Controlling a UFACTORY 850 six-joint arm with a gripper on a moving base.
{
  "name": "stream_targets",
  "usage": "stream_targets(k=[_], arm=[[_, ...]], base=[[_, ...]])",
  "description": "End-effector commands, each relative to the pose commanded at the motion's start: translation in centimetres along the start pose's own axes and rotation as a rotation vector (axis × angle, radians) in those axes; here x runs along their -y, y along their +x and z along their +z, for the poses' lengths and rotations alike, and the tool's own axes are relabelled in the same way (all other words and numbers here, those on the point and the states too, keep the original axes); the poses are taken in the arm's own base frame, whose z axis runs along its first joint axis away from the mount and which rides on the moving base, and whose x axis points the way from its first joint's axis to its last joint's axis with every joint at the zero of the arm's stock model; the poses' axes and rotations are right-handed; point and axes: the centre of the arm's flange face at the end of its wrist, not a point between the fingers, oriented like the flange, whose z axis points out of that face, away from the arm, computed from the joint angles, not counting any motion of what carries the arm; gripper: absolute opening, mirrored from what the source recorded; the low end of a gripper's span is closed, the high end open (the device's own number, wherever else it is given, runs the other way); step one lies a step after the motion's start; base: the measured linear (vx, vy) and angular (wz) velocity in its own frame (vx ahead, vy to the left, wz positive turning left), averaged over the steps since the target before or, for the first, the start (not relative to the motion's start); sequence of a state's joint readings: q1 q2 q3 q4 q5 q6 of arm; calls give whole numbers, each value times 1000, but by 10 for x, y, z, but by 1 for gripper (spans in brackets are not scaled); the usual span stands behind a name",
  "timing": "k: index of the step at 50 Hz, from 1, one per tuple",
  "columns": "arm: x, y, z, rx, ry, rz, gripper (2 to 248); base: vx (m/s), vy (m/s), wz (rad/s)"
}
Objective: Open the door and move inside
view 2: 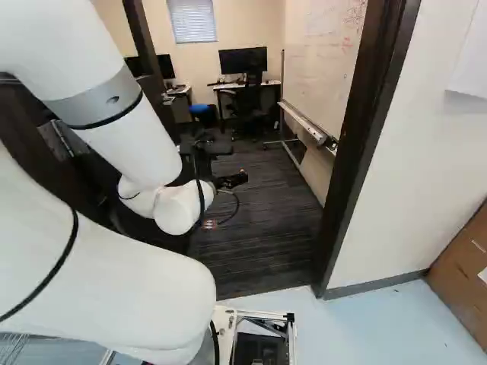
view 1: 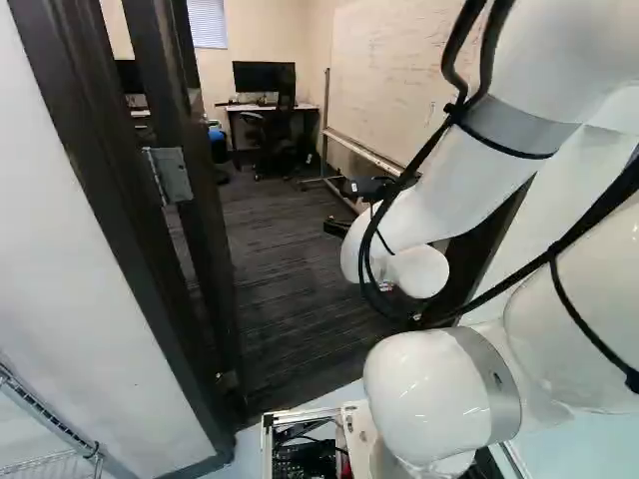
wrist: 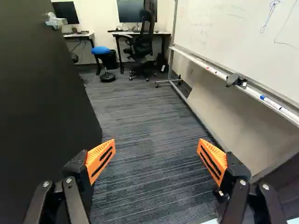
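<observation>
The door [wrist: 42, 102] stands open into the room, its handle [wrist: 56, 21] by its free edge; the pincer [view 2: 234, 179] is spread wide beside the door, above the carpet [wrist: 140, 121]; a whiteboard [wrist: 224, 28] stands along the other side; beyond, a black chair [wrist: 143, 43] is at the front edge of a desk [wrist: 161, 33].

Dark carpet [wrist: 145, 140] beneath chair [wrist: 142, 46], stool [wrist: 100, 50]
</observation>
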State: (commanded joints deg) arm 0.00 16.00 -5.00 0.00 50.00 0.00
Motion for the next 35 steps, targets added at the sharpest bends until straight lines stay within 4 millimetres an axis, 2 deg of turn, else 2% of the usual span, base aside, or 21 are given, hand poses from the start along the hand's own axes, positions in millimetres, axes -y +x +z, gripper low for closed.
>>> stream_targets(k=[35], arm=[[0, 0, 0, 0, 0, 0, 247]], base=[[168, -47, 2]])
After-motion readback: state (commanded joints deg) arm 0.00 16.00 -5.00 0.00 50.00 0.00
